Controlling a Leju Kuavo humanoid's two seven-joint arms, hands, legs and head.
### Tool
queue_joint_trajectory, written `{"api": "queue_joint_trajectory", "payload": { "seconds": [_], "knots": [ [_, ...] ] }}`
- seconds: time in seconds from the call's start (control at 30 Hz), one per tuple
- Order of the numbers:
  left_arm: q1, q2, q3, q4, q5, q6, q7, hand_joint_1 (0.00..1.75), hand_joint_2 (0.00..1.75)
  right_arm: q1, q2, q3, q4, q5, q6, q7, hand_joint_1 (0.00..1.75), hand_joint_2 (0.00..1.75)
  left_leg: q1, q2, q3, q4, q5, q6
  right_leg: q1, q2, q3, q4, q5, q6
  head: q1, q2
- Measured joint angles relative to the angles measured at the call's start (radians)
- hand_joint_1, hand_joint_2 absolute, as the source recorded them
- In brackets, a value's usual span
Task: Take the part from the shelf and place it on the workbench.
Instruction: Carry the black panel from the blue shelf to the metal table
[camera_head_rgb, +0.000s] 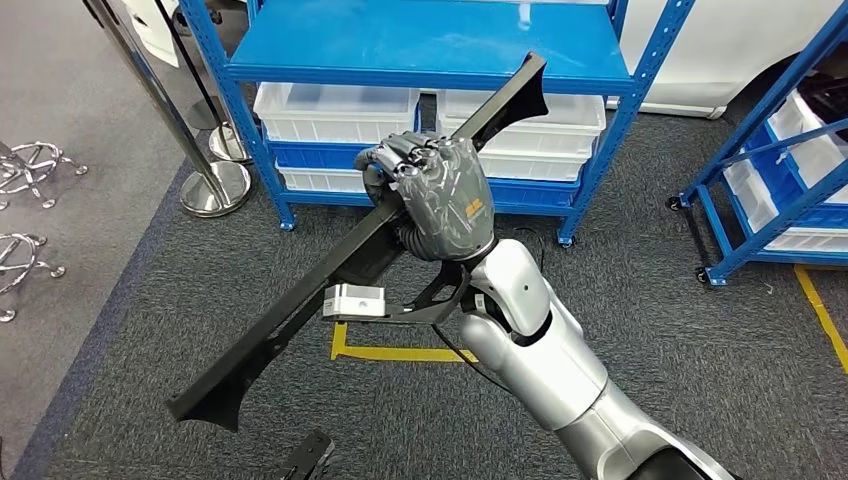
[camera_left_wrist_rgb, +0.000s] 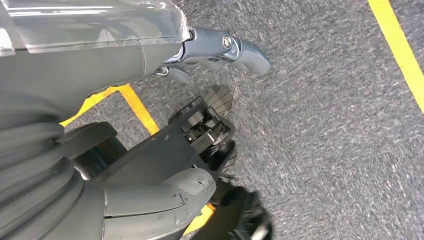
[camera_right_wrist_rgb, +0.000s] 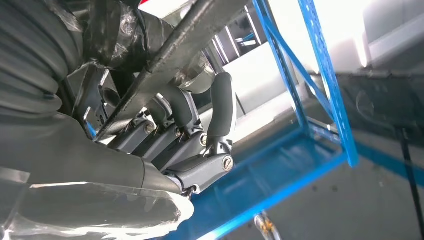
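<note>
The part (camera_head_rgb: 290, 325) is a long black bar with flared ends. My right hand (camera_head_rgb: 440, 195) grips it around the middle and holds it slanting in the air in front of the blue shelf (camera_head_rgb: 430, 45), one end low on the left and the other up over the shelf's top board. In the right wrist view the fingers (camera_right_wrist_rgb: 200, 130) curl around the bar (camera_right_wrist_rgb: 185, 35). My left hand (camera_left_wrist_rgb: 165, 55) hangs over the grey carpet, its fingers (camera_left_wrist_rgb: 235, 47) stretched out and holding nothing.
White bins (camera_head_rgb: 335, 110) sit on the shelf's lower level. A second blue shelf (camera_head_rgb: 770, 190) with bins stands at the right. Chrome posts (camera_head_rgb: 215, 185) and chair bases (camera_head_rgb: 30, 165) are on the left. Yellow tape (camera_head_rgb: 390, 352) marks the carpet.
</note>
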Motion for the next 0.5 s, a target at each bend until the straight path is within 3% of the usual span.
{"api": "queue_joint_trajectory", "payload": {
  "seconds": [0.07, 0.1, 0.13, 0.17, 0.23, 0.27, 0.3, 0.37, 0.4, 0.47, 0.5],
  "knots": [
    [0.000, -0.001, -0.003, 0.000, -0.001, 0.000, 0.000, 0.00, 1.75, -0.002, 0.002, 0.000, 0.000, 0.001, -0.002, 0.000, 1.75, 1.75, 0.002, 0.000, -0.006, -0.004, 0.020, -0.012, 0.005, 0.000, 0.009, -0.033, -0.006, -0.007, 0.000, 0.000],
    [0.001, -0.002, -0.004, 0.000, -0.002, 0.000, 0.001, 0.00, 1.75, -0.002, 0.002, 0.000, 0.001, 0.001, -0.003, 0.001, 1.75, 1.75, 0.005, -0.002, -0.010, -0.003, 0.019, -0.018, 0.005, -0.002, 0.001, -0.035, 0.005, -0.013, 0.000, 0.000],
    [0.002, -0.002, -0.004, 0.000, -0.002, 0.000, 0.001, 0.00, 1.75, -0.002, 0.003, 0.000, 0.002, 0.002, -0.004, 0.001, 1.75, 1.75, 0.007, -0.003, -0.018, 0.009, -0.001, -0.023, 0.003, -0.004, -0.009, -0.037, 0.018, -0.021, 0.000, 0.000],
    [0.004, -0.002, -0.005, 0.000, -0.003, 0.000, 0.002, 0.00, 1.75, -0.002, 0.004, 0.000, 0.004, 0.002, -0.005, 0.002, 1.75, 1.75, 0.008, -0.004, -0.030, 0.039, -0.041, -0.028, 0.001, -0.006, -0.020, -0.040, 0.032, -0.028, 0.000, 0.000],
    [0.005, -0.002, -0.006, 0.000, -0.003, 0.001, 0.002, 0.00, 1.75, -0.002, 0.006, 0.000, 0.006, 0.004, -0.008, 0.002, 1.75, 1.75, 0.012, -0.005, -0.053, 0.146, -0.149, -0.034, 0.000, -0.008, -0.051, -0.039, 0.059, -0.036, -0.001, 0.000],
    [0.004, -0.002, -0.007, 0.000, -0.004, 0.002, 0.002, 0.00, 1.75, -0.001, 0.006, 0.000, 0.007, 0.006, -0.010, 0.003, 1.75, 1.75, 0.013, -0.005, -0.060, 0.206, -0.184, -0.037, 0.001, -0.008, -0.068, -0.038, 0.072, -0.036, -0.001, 0.000],
    [0.004, -0.002, -0.008, 0.000, -0.005, 0.002, 0.002, 0.00, 1.75, -0.001, 0.006, 0.000, 0.009, 0.008, -0.012, 0.003, 1.75, 1.75, 0.013, -0.005, -0.058, 0.252, -0.194, -0.040, 0.001, -0.009, -0.086, -0.036, 0.085, -0.036, -0.001, 0.000],
    [0.002, -0.002, -0.011, 0.000, -0.006, 0.002, 0.003, 0.00, 1.75, -0.001, 0.006, 0.000, 0.014, 0.011, -0.014, 0.005, 1.75, 1.75, 0.013, -0.005, -0.015, 0.261, -0.154, -0.041, 0.001, -0.010, -0.124, -0.030, 0.110, -0.033, -0.001, 0.000],
    [0.001, -0.002, -0.012, 0.000, -0.007, 0.001, 0.004, 0.00, 1.75, -0.002, 0.006, -0.001, 0.015, 0.012, -0.014, 0.005, 1.75, 1.75, 0.013, -0.005, 0.031, 0.218, -0.131, -0.039, 0.000, -0.010, -0.142, -0.026, 0.122, -0.030, -0.001, 0.000],
    [-0.005, -0.002, -0.012, -0.003, -0.007, 0.001, 0.004, 0.00, 1.75, -0.002, 0.007, -0.003, 0.015, 0.014, -0.015, 0.007, 1.75, 1.75, 0.010, -0.007, 0.136, 0.082, -0.142, -0.033, 0.001, -0.009, -0.167, -0.020, 0.144, -0.022, 0.000, 0.000],
    [-0.007, -0.002, -0.012, -0.004, -0.007, 0.000, 0.005, 0.00, 1.75, -0.003, 0.008, -0.005, 0.016, 0.014, -0.015, 0.008, 1.75, 1.75, 0.007, -0.008, 0.169, 0.029, -0.157, -0.028, 0.002, -0.009, -0.172, -0.021, 0.154, -0.017, 0.000, 0.000]
  ]
}}
